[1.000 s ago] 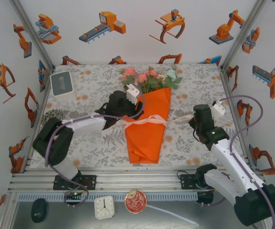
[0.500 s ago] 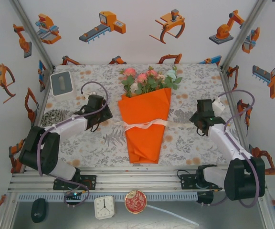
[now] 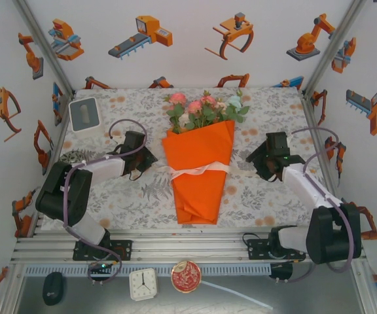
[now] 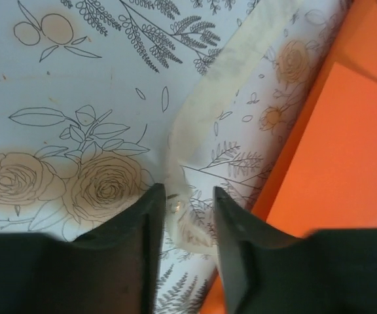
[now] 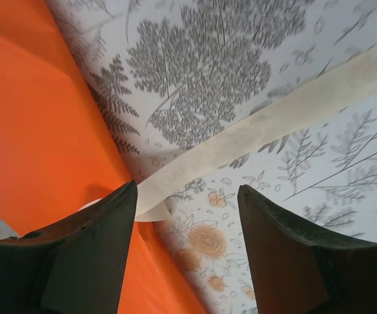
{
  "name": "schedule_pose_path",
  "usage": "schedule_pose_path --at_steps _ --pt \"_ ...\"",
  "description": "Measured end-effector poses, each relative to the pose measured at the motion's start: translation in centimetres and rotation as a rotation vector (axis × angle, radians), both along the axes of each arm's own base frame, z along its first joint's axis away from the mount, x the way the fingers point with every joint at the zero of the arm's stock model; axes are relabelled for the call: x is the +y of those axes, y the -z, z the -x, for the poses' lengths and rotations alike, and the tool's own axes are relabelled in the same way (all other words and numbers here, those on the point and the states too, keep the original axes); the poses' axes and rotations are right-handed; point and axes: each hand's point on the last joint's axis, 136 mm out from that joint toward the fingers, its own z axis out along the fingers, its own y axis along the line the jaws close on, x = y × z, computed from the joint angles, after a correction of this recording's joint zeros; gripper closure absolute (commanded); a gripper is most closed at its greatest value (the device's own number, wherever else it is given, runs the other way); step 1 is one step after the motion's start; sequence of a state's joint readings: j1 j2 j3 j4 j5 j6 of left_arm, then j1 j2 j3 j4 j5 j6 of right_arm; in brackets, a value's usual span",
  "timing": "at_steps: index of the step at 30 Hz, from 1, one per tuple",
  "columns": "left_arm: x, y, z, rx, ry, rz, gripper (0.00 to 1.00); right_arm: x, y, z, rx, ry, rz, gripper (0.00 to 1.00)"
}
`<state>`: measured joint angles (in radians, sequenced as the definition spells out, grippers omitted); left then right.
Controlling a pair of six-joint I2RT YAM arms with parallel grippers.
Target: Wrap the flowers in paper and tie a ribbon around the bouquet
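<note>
The bouquet lies mid-table: the orange paper (image 3: pixel 198 186) forms a cone around the flowers (image 3: pixel 205 110), whose pink, white and blue blooms point to the far side. The cream ribbon (image 3: pixel 198 171) lies across the cone's middle. My left gripper (image 3: pixel 152 159) sits low just left of the cone. Its jaws stand narrowly open around a ribbon tail (image 4: pixel 241 65) in the left wrist view, left gripper (image 4: pixel 185 196) over the cloth. My right gripper (image 3: pixel 252 159) is just right of the cone. In its wrist view the right gripper (image 5: pixel 187 190) is wide open, and the other ribbon tail (image 5: pixel 273 118) runs past its left finger (image 5: pixel 97 248).
A white box (image 3: pixel 84 114) stands at the back left of the floral tablecloth (image 3: pixel 273 196). On the ledge in front of the arm bases lie a black mouse (image 3: pixel 53 288), a small clock (image 3: pixel 143 283) and a red disc (image 3: pixel 186 276). Frame posts rise at both back corners.
The left gripper left the cone's upper edge, swung left, then narrowed its jaws around a ribbon tail. The right gripper opened and moved in toward the cone.
</note>
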<state>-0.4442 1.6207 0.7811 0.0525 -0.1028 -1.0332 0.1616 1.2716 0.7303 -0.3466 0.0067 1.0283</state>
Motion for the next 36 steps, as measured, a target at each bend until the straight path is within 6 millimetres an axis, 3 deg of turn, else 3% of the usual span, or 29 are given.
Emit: schedule_pose_path --at_steps 4,12,17,19,21,23,25,29,36 --pt "-0.1 0.3 0.1 0.014 -0.011 0.014 1.0 1.8 3.1 1.6 0.109 0.068 -0.08 0.41" --pt "-0.2 0.3 0.1 0.015 -0.008 0.017 1.0 3.1 5.3 0.9 0.161 0.196 -0.198 0.4" --pt "-0.2 0.3 0.2 0.016 -0.006 0.018 1.0 4.3 5.4 -0.5 0.128 0.215 -0.258 0.42" --pt "-0.2 0.3 0.2 0.016 -0.005 0.018 1.0 4.6 5.5 -0.8 0.12 0.22 -0.271 0.53" --pt "-0.2 0.3 0.2 0.016 -0.005 0.017 1.0 4.6 5.8 -1.2 0.107 0.234 -0.283 0.8" --pt "-0.2 0.3 0.2 0.015 -0.004 0.016 1.0 4.6 6.7 -0.8 0.109 0.25 -0.295 1.0" --pt "-0.1 0.2 0.2 0.014 -0.005 0.013 1.0 4.5 7.0 -0.6 0.097 0.265 -0.313 1.0" --pt "0.5 -0.2 0.2 -0.001 -0.012 -0.018 1.0 3.8 5.8 -0.3 0.051 0.286 -0.302 1.0" --pt "4.0 -0.1 0.6 -0.014 -0.088 -0.084 1.0 2.1 -2.3 -1.6 -0.219 0.297 -0.301 1.0"
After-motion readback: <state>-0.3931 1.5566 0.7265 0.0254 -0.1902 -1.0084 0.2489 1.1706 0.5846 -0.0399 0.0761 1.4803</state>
